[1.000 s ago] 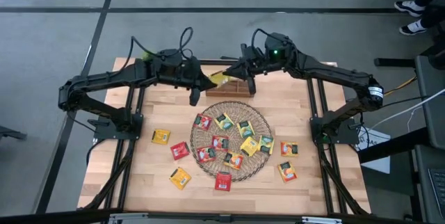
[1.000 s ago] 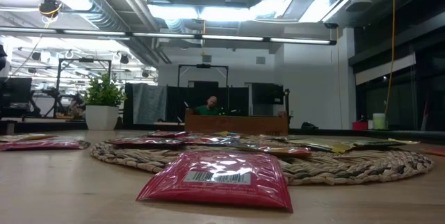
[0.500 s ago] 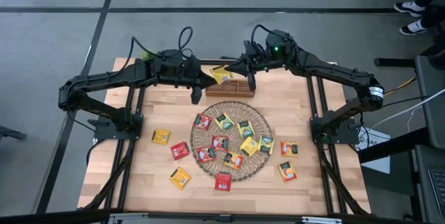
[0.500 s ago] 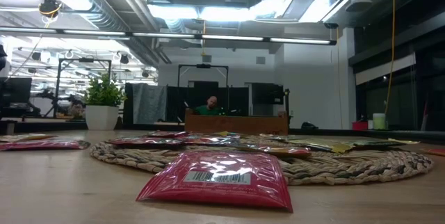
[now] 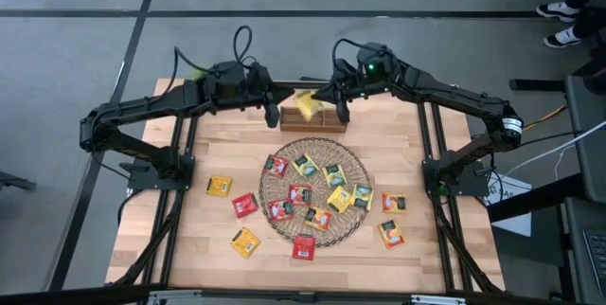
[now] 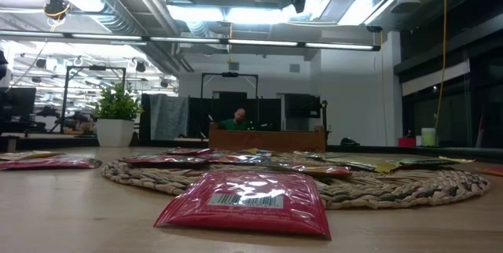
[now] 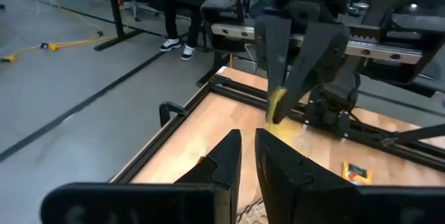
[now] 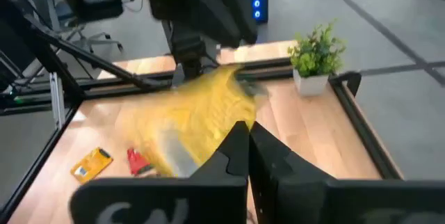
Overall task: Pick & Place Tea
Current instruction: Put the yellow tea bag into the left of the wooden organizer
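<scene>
From above, the right gripper (image 5: 329, 101) hung over the wooden holder (image 5: 313, 121), jaws clamped on a yellow sachet (image 5: 308, 105); the left gripper (image 5: 270, 111) stood just beside the holder, fingers nearly together and empty. Other tea sachets (image 5: 303, 194) lay on the wicker mat (image 5: 352, 165) near the holder. In the left wrist view the sachet (image 7: 277, 104) dangled from the right fingers (image 7: 311, 50). In the right wrist view it was blurred. Best to lower it upright into the holder before letting go.
</scene>
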`<state>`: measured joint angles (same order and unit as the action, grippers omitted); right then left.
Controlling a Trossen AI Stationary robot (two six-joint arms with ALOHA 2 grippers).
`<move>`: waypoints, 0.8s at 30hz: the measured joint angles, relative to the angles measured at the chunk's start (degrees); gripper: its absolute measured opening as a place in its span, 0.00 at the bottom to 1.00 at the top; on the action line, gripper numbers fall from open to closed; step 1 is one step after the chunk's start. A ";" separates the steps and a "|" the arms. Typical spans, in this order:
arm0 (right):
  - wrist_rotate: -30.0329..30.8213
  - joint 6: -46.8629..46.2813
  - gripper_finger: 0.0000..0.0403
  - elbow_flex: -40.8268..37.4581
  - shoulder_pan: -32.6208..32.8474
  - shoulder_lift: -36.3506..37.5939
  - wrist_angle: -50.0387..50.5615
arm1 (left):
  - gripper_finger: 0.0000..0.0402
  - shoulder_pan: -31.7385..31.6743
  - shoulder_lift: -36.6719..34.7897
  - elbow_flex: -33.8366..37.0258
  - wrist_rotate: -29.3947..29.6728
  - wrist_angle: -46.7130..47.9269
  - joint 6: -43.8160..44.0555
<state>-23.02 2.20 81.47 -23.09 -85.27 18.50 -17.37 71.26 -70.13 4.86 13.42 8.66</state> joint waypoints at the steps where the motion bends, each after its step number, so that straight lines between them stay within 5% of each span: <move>1: 0.02 0.02 0.00 0.00 0.00 0.00 0.54 | 0.10 -0.23 0.00 0.00 -0.47 0.03 -0.53; 8: -5.55 -1.55 0.00 0.00 -0.08 -0.02 0.53 | 0.10 -0.87 -0.03 0.00 -8.50 0.04 -7.87; 17: -26.37 -13.96 0.00 0.00 -3.67 -0.02 -1.03 | 0.10 -0.34 -4.29 0.00 -17.63 3.42 -25.74; 24: -38.98 -26.10 0.00 0.00 -4.13 -0.04 -2.07 | 0.10 3.77 -5.11 0.00 -18.16 3.00 -36.61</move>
<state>-62.00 -23.89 81.47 -27.22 -85.32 16.44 -13.61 66.16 -70.13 -13.31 16.42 -27.95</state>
